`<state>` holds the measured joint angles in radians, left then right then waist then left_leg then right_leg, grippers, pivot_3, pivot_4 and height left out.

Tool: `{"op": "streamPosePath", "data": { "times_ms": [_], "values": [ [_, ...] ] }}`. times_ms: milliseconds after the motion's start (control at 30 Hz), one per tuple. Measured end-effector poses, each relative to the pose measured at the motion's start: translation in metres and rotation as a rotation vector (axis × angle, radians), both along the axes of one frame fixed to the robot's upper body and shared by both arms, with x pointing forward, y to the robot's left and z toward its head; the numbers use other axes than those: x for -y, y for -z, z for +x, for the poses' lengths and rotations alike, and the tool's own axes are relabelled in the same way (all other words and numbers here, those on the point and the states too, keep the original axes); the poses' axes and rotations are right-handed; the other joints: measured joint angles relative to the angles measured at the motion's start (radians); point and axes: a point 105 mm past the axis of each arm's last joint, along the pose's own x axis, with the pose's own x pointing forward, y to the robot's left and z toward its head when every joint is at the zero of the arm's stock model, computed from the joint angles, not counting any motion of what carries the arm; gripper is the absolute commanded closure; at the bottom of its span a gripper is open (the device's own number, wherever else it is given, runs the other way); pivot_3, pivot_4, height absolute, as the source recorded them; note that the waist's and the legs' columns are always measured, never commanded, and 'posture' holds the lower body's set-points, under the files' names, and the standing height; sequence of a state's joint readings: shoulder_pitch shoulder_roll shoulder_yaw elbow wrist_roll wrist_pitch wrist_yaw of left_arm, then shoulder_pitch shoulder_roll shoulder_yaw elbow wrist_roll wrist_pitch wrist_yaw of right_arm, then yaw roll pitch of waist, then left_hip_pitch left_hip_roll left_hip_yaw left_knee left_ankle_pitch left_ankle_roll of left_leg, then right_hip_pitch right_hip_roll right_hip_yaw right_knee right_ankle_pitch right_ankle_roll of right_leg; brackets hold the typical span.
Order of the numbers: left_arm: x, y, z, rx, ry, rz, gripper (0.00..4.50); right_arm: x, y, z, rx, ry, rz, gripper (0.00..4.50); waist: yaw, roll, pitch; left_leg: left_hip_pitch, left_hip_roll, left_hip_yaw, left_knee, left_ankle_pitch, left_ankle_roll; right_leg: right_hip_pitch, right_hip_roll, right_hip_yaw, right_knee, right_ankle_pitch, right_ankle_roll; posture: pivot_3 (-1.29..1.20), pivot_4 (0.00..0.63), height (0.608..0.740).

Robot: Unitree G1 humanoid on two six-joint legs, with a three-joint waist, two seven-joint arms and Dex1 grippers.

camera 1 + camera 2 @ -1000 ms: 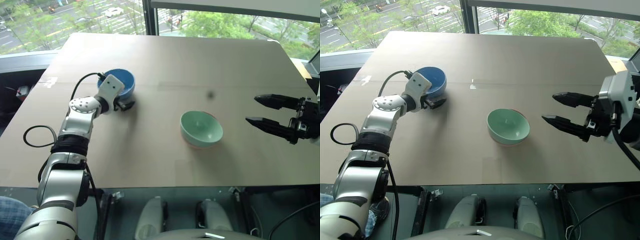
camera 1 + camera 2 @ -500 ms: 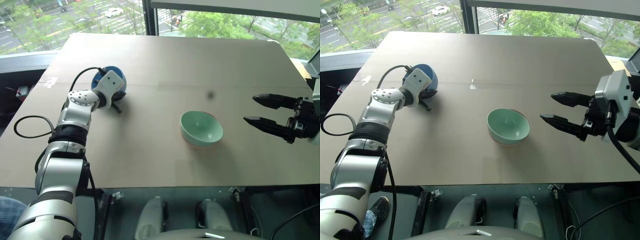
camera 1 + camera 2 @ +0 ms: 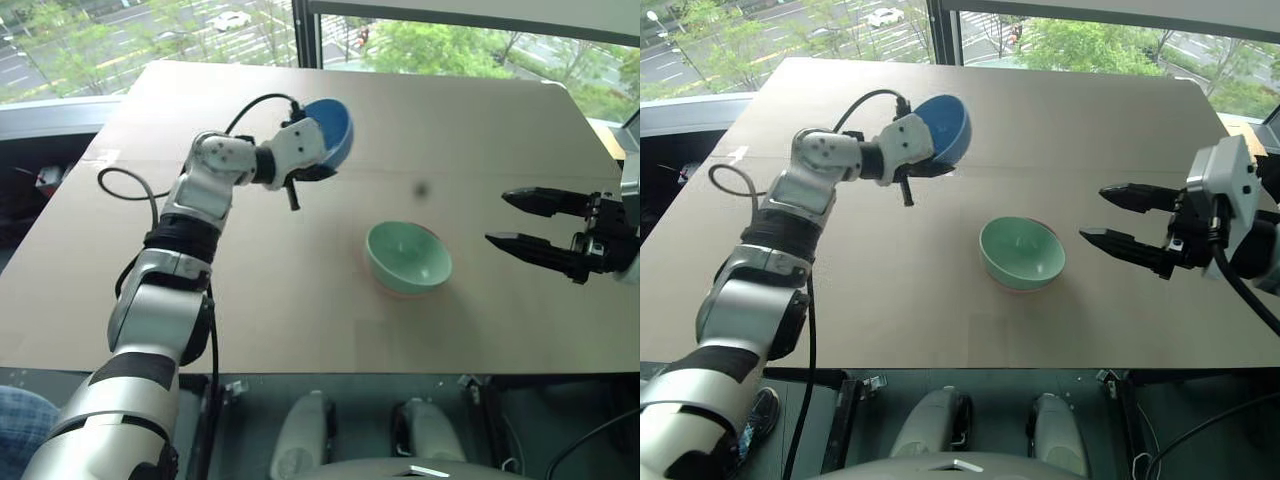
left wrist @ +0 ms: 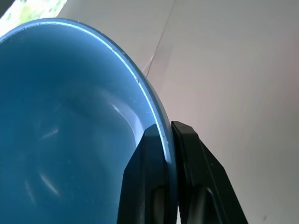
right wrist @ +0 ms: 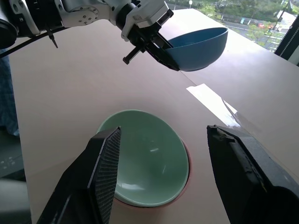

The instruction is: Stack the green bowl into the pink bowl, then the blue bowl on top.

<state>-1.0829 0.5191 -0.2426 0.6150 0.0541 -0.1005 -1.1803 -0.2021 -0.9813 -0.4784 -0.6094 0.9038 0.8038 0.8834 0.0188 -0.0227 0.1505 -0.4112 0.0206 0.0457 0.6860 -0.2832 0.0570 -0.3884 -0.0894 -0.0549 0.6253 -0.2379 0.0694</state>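
My left gripper [image 3: 318,172] is shut on the rim of the blue bowl [image 3: 330,130] and holds it tilted in the air, above the table and to the far left of the green bowl [image 3: 408,257]. In the left wrist view the two black fingers [image 4: 149,186] pinch the blue bowl's pale rim. The green bowl sits nested in the pink bowl [image 5: 187,158], of which just a thin edge shows beneath it. To the right of the stacked pair my right gripper [image 3: 498,218] stands open, pointing at them, with nothing between its fingers.
The tan table [image 3: 300,310] has bare surface on all sides of the stacked bowls. Its near edge runs along the bottom of the eye views, and a window with trees and a street lies beyond the far edge.
My left gripper shut on the blue bowl's rim, lifted it off the table and carried it right, towards the green bowl. The right gripper kept still.
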Motion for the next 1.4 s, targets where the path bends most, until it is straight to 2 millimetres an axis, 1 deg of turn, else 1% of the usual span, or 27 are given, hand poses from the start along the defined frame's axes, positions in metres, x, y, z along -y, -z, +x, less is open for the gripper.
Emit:
{"op": "streamPosePath", "data": {
  "times_ms": [33,100,200,300,400,500,600,633,667,700,767,800,933,1000,1067,1100,1167,1233,1300,1333,1400],
  "values": [
    [0.005,-0.002,-0.005,0.008,0.043,0.012,4.48,0.0,0.0,0.0,0.0,0.0,-0.001,1.41,-0.002,0.0,0.0,0.0,0.0,0.0,0.0,0.0,0.0,-0.001,0.0,0.0,0.0,0.0,0.0,0.0,0.15,0.74],
    [0.02,-0.005,-0.022,0.022,0.175,0.051,4.48,0.0,0.0,0.0,0.002,-0.001,-0.002,1.41,-0.006,0.0,0.0,-0.002,0.0,0.001,0.0,0.0,0.0,-0.003,0.001,0.0,0.001,0.0,0.0,0.0,0.15,0.74],
    [0.041,-0.006,-0.052,0.051,0.38,0.108,4.48,-0.001,0.001,0.0,0.002,-0.005,-0.004,1.41,-0.005,0.001,0.0,-0.002,0.0,0.001,0.0,0.0,0.0,-0.004,0.001,0.001,0.001,0.0,0.0,0.0,0.15,0.74],
    [0.05,0.002,-0.075,0.039,0.516,0.13,4.48,-0.001,0.003,0.0,-0.005,-0.002,-0.005,1.41,-0.004,0.001,0.0,-0.002,0.001,0.001,0.001,0.0,0.0,-0.004,0.001,0.001,0.0,0.0,0.0,0.0,0.15,0.74],
    [0.054,0.002,-0.095,0.008,0.614,0.111,4.48,0.001,0.004,0.001,0.0,0.01,-0.007,1.41,-0.002,0.001,0.0,-0.002,0.001,0.001,0.002,0.0,0.0,-0.003,0.0,0.001,0.0,0.0,0.0,0.0,0.15,0.74],
    [0.056,-0.002,-0.103,0.023,0.66,0.114,4.48,0.002,0.005,0.001,-0.001,0.017,-0.011,1.41,-0.001,0.001,0.0,-0.002,0.001,0.0,0.002,0.0,0.0,-0.003,0.0,0.002,0.0,0.0,0.0,0.0,0.15,0.74],
    [0.059,-0.003,-0.105,0.037,0.682,0.098,4.48,0.002,0.005,0.002,0.002,0.025,-0.01,1.41,-0.001,0.001,0.0,-0.002,0.0,0.001,0.002,0.0,0.0,-0.003,0.001,0.002,0.0,0.0,0.0,0.0,0.15,0.74],
    [0.061,-0.003,-0.106,0.043,0.687,0.089,4.11,0.002,0.005,0.002,0.004,0.027,-0.01,1.41,0.0,0.001,0.0,-0.002,0.0,0.0,0.002,0.0,0.0,-0.003,0.001,0.002,0.0,0.0,0.0,0.0,0.15,0.74],
    [0.063,-0.004,-0.106,0.045,0.69,0.08,3.64,0.003,0.005,0.002,0.007,0.029,-0.011,1.41,0.0,0.001,0.0,-0.002,0.0,0.0,0.002,0.0,0.0,-0.003,0.001,0.002,0.0,0.0,0.0,0.0,0.15,0.74],
    [0.063,-0.004,-0.106,0.044,0.691,0.078,3.37,0.003,0.005,0.002,0.01,0.029,-0.011,1.41,-0.001,0.001,0.0,-0.002,0.0,0.001,0.002,0.0,0.0,-0.003,0.001,0.002,0.001,0.0,0.0,0.0,0.15,0.74],
    [0.063,-0.004,-0.106,0.04,0.691,0.071,2.54,0.002,0.004,0.002,0.016,0.028,-0.01,1.41,-0.003,0.001,0.0,-0.002,0.0,0.0,0.002,0.0,0.0,-0.003,0.001,0.002,0.001,0.0,0.0,0.0,0.15,0.74],
    [0.062,-0.004,-0.107,0.03,0.692,0.057,2.23,0.002,0.004,0.002,0.016,0.028,-0.01,1.41,-0.003,0.001,0.0,-0.002,0.0,0.0,0.002,0.0,0.0,-0.003,0.001,0.002,0.001,0.0,0.0,0.0,0.15,0.74],
    [0.059,-0.003,-0.11,-0.028,0.683,-0.012,2.23,0.002,0.005,0.002,0.014,0.026,-0.01,1.41,-0.002,0.001,0.0,-0.002,0.001,0.0,0.002,0.0,0.0,-0.003,0.001,0.002,0.001,0.0,0.0,0.0,0.15,0.74],
    [0.058,-0.009,-0.109,-0.042,0.656,-0.062,2.23,0.003,0.006,0.001,0.009,0.027,-0.011,1.41,-0.001,0.001,0.0,-0.002,0.001,0.0,0.002,0.0,0.0,-0.003,0.001,0.002,0.0,0.0,0.0,0.0,0.15,0.74],
    [0.051,-0.015,-0.104,-0.077,0.574,-0.154,2.23,0.003,0.011,0.0,-0.011,0.03,-0.015,1.41,-0.003,0.001,-0.001,-0.002,0.001,0.0,0.002,0.0,0.0,-0.003,0.001,0.002,0.001,0.0,0.0,0.0,0.15,0.74],
    [0.048,-0.015,-0.101,-0.092,0.544,-0.175,2.23,0.004,0.013,0.0,-0.02,0.032,-0.016,1.41,-0.003,0.001,-0.001,-0.001,0.001,0.0,0.002,0.0,0.0,-0.003,0.001,0.002,0.001,0.0,0.0,0.0,0.15,0.74],
    [0.033,-0.011,-0.091,-0.164,0.42,-0.26,2.23,0.007,0.02,-0.001,-0.044,0.048,-0.022,1.41,-0.004,0.001,-0.001,-0.001,0.001,0.0,0.002,0.0,0.0,-0.003,0.001,0.002,0.001,0.0,0.0,0.0,0.15,0.74],
    [0.013,-0.002,-0.082,-0.235,0.296,-0.311,2.23,0.01,0.028,-0.003,-0.067,0.065,-0.016,1.41,-0.005,0.001,-0.001,-0.001,0.002,0.0,0.002,0.0,0.0,-0.003,0.001,0.002,0.001,0.0,0.0,0.0,0.15,0.74],
    [-0.014,0.014,-0.08,-0.306,0.152,-0.346,2.23,0.015,0.036,-0.005,-0.086,0.089,0.006,1.41,-0.007,0.002,-0.001,-0.001,0.002,0.0,0.001,0.0,0.0,-0.002,0.001,0.002,0.001,0.0,0.0,0.0,0.15,0.74],
    [-0.03,0.024,-0.081,-0.343,0.068,-0.363,2.23,0.02,0.041,-0.006,-0.094,0.111,0.016,1.41,-0.007,0.002,-0.001,-0.001,0.002,0.0,0.001,0.0,0.0,-0.002,0.001,0.002,0.001,0.0,0.0,0.0,0.15,0.74],
    [-0.051,0.038,-0.085,-0.395,-0.038,-0.385,2.23,0.03,0.049,-0.005,-0.107,0.154,0.004,1.41,-0.005,0.002,-0.001,-0.001,0.002,0.0,0.001,0.0,0.0,-0.002,0.001,0.002,0.001,0.0,0.0,0.0,0.15,0.74]
  ]
}}
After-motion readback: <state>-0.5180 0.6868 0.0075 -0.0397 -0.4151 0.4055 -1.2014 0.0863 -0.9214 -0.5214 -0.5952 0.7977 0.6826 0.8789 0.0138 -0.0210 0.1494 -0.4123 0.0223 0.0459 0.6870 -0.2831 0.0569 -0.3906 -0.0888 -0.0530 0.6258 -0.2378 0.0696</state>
